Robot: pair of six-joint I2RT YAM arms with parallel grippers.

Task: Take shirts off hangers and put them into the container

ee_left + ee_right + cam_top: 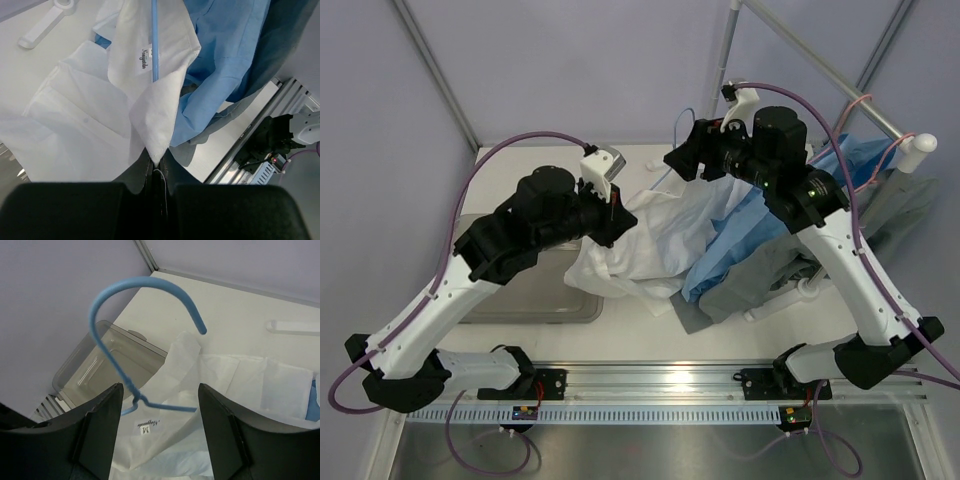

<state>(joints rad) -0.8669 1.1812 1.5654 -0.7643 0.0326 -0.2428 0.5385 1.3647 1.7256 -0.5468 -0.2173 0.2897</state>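
Your left jaws are closed on a corner of the white shirt, which hangs in the air, and your right jaws stand wide on both sides of the neck of the light blue hanger.
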